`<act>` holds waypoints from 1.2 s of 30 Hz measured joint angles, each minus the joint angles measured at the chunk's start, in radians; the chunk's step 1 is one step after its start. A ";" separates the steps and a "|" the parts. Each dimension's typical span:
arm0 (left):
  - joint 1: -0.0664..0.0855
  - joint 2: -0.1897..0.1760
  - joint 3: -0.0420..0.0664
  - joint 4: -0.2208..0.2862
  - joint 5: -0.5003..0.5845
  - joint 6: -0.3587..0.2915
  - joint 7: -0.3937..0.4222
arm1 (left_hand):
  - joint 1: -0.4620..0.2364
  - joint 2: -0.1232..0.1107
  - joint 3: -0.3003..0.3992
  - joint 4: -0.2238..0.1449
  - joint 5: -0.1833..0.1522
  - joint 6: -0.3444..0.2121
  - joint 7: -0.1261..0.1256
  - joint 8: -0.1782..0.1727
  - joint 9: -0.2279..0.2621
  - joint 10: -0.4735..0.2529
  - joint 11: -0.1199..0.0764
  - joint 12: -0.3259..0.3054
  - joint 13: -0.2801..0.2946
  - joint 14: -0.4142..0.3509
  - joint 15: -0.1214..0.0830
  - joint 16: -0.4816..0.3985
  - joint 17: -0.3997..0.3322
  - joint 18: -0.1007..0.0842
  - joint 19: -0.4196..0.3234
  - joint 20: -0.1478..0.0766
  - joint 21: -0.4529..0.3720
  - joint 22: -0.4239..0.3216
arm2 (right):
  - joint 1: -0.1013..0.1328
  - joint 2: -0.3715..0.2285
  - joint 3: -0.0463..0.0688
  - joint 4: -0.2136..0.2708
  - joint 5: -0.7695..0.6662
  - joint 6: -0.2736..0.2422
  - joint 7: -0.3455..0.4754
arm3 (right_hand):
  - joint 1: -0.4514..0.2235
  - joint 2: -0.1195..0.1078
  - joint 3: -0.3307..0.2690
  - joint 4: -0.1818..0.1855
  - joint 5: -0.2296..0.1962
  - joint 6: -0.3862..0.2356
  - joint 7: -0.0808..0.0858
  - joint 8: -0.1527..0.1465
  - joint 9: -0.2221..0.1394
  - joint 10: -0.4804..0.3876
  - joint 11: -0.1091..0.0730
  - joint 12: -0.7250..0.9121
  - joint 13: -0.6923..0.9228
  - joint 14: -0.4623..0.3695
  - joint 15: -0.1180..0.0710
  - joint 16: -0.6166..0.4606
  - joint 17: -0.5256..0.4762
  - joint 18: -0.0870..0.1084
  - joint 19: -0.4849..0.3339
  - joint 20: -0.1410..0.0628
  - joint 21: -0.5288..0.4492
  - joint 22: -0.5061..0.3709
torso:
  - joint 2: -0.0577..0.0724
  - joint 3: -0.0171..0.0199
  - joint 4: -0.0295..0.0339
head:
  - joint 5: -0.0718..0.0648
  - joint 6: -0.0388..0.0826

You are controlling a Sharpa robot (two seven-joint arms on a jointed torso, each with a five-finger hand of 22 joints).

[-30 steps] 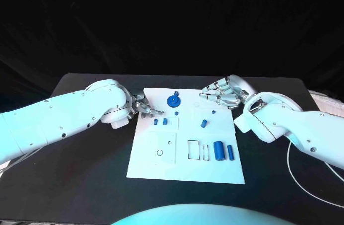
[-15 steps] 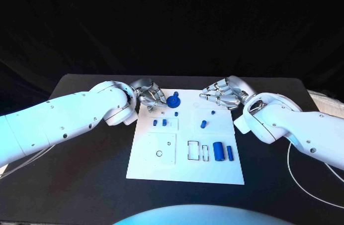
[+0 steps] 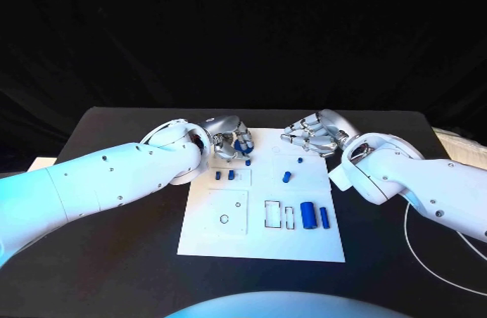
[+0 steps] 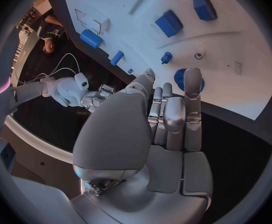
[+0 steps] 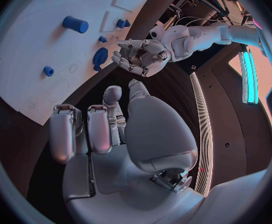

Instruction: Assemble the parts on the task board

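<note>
Task board (image 3: 213,240): white plate, centre of the head view, flat on the black tabletop (image 3: 112,262), its long side running from the lower middle up toward the middle of the frame. Parts, all blue: round disc (image 3: 243,144) at the board's upper edge, just left of centre; two small blocks (image 3: 225,174) side by side below it; a small peg (image 3: 287,175) to their right; a thick cylinder (image 3: 307,214) and a thin bar (image 3: 324,217) lying side by side at the board's lower right. Left robot hand (image 3: 227,141): over the board's upper left corner, fingers bent, close together and pointing down, fingertips at the round disc; in the left wrist view the disc (image 4: 187,79) sits directly behind the fingertips (image 4: 192,77), and contact cannot be told; nothing is seen held. Right robot hand (image 3: 312,135): at the board's upper right corner, above and to the right of the peg, well apart from the disc; in the right wrist view its fingers (image 5: 98,129) are apart and loosely bent, holding nothing, above the dark tabletop beside the board's edge.
</note>
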 measured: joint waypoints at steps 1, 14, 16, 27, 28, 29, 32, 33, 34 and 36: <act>-0.002 0.006 -0.001 -0.004 -0.021 0.002 0.001 | 0.000 0.000 0.004 -0.002 0.000 0.011 -0.002 -0.010 -0.011 0.014 -0.001 -0.017 -0.017 0.032 -0.001 0.063 0.071 -0.022 0.046 -0.002 0.093 0.072 | 0.000 0.001 0.000 0.000 0.000 0.000 0.000 | 0.000 0.000 0.000 0.000 0.004 0.000 0.000 0.000 0.000 0.000 0.000 -0.004 0.000 0.000 0.000 0.000 0.000 0.000 0.000 0.000 0.000 0.000 | 0.000 0.0000 0.0002 | 0.000 0.000; -0.016 0.056 -0.003 -0.045 -0.141 0.046 -0.011 | -0.006 -0.006 0.027 -0.006 0.000 0.058 -0.001 -0.046 -0.048 0.068 -0.004 -0.078 -0.072 0.044 -0.003 0.147 0.157 -0.047 0.122 -0.007 0.284 0.229 | 0.000 0.004 0.000 0.000 0.000 0.001 0.000 | 0.000 0.000 0.000 0.000 0.006 0.000 0.000 0.000 0.000 0.000 0.000 -0.004 -0.002 0.000 0.000 0.000 -0.001 0.000 0.000 0.000 0.000 0.000 | 0.000 -0.0002 -0.0002 | 0.000 0.000; -0.017 0.060 -0.003 -0.051 -0.151 0.055 -0.017 | -0.002 -0.002 0.039 -0.008 0.000 0.066 -0.005 -0.047 -0.051 0.078 -0.008 -0.084 -0.077 0.044 -0.003 0.147 0.157 -0.047 0.125 -0.011 0.294 0.238 | 0.000 0.005 0.000 0.000 0.000 0.001 0.000 | 0.000 0.000 0.000 0.000 0.006 0.000 0.000 0.000 0.000 0.000 0.000 -0.004 -0.002 0.000 0.000 0.000 -0.001 0.000 0.000 0.000 0.000 0.000 | 0.000 -0.0002 -0.0003 | 0.000 0.000; -0.021 0.081 -0.003 -0.075 -0.186 0.097 -0.049 | 0.019 0.003 0.087 -0.026 0.000 0.089 -0.005 -0.062 -0.064 0.109 -0.009 -0.116 -0.096 0.047 -0.006 0.147 0.133 -0.062 0.136 -0.014 0.328 0.273 | 0.000 0.005 0.000 0.001 0.000 0.002 0.000 | 0.000 0.000 0.000 0.000 0.006 0.000 0.000 0.000 0.000 0.000 0.000 -0.004 -0.002 0.000 0.000 0.000 -0.001 0.000 0.000 0.000 0.000 0.000 | -0.001 -0.0005 0.0008 | -0.003 -0.006; -0.021 0.082 -0.003 -0.077 -0.188 0.100 -0.052 | 0.019 0.003 0.093 -0.027 0.000 0.090 -0.005 -0.064 -0.065 0.111 -0.011 -0.119 -0.098 0.047 -0.006 0.147 0.132 -0.062 0.136 -0.014 0.328 0.274 | 0.000 0.005 0.000 0.001 0.000 0.002 0.000 | 0.000 0.000 0.000 0.000 0.006 0.000 0.000 0.000 0.000 0.000 0.000 -0.004 -0.002 0.000 0.000 0.000 -0.001 0.000 0.000 0.000 0.000 0.000 | -0.001 -0.0005 0.0008 | -0.003 -0.006; -0.021 0.083 -0.003 -0.079 -0.190 0.102 -0.055 | 0.019 0.003 0.096 -0.030 0.000 0.092 -0.007 -0.067 -0.066 0.116 -0.010 -0.123 -0.099 0.047 -0.006 0.147 0.132 -0.062 0.136 -0.014 0.332 0.276 | 0.000 0.005 0.000 0.001 0.000 0.002 0.000 | 0.000 0.000 0.000 0.000 0.006 0.000 0.000 0.000 0.000 0.000 0.000 -0.004 -0.002 0.000 0.000 0.000 -0.001 0.000 0.000 0.000 0.000 0.000 | -0.001 -0.0005 0.0008 | -0.003 -0.006; -0.022 0.085 -0.002 -0.082 -0.194 0.107 -0.065 | 0.019 0.003 0.107 -0.033 0.000 0.096 -0.006 -0.067 -0.069 0.117 -0.009 -0.126 -0.101 0.047 -0.006 0.147 0.132 -0.062 0.136 -0.014 0.335 0.280 | 0.000 0.005 0.000 0.001 0.000 0.002 0.000 | 0.000 0.000 0.000 0.000 0.006 0.000 0.000 0.000 0.000 0.000 0.000 -0.004 -0.002 0.000 0.000 0.000 -0.001 0.000 0.000 0.000 0.000 0.000 | -0.001 -0.0005 0.0008 | -0.003 -0.007; -0.021 0.085 -0.002 -0.082 -0.195 0.109 -0.067 | 0.019 0.003 0.113 -0.033 0.000 0.097 -0.004 -0.071 -0.070 0.123 -0.010 -0.130 -0.101 0.047 -0.006 0.147 0.131 -0.062 0.136 -0.014 0.340 0.283 | 0.000 0.005 0.000 0.001 0.000 0.002 0.000 | 0.000 0.000 0.000 0.000 0.006 0.000 0.000 0.000 0.000 0.000 0.000 -0.004 -0.002 0.000 0.000 0.000 -0.001 0.000 0.000 0.000 0.000 0.000 | -0.002 -0.0005 0.0009 | -0.003 -0.008; -0.021 0.087 -0.001 -0.083 -0.196 0.111 -0.071 | 0.019 0.003 0.113 -0.033 0.000 0.097 -0.004 -0.072 -0.070 0.123 -0.009 -0.130 -0.101 0.047 -0.006 0.147 0.129 -0.062 0.136 -0.014 0.346 0.287 | 0.000 0.005 0.000 0.001 0.000 0.002 0.000 | 0.000 0.000 0.000 0.000 0.006 0.000 0.000 0.000 0.000 0.000 0.000 -0.004 -0.002 0.000 0.000 0.000 -0.001 0.000 0.000 0.000 0.000 0.000 | -0.002 -0.0005 0.0009 | -0.003 -0.009; -0.021 0.089 -0.001 -0.085 -0.197 0.114 -0.075 | 0.019 0.003 0.124 -0.036 0.000 0.103 -0.006 -0.073 -0.072 0.127 -0.009 -0.135 -0.102 0.047 -0.006 0.147 0.126 -0.062 0.139 -0.011 0.352 0.294 | 0.000 0.005 0.000 0.002 0.000 0.002 0.001 | 0.000 0.000 0.000 0.000 0.006 0.000 0.000 0.000 0.000 0.000 0.000 -0.004 -0.002 0.000 0.000 0.000 -0.001 0.000 0.000 0.000 0.000 0.000 | -0.002 -0.0006 0.0013 | -0.004 -0.009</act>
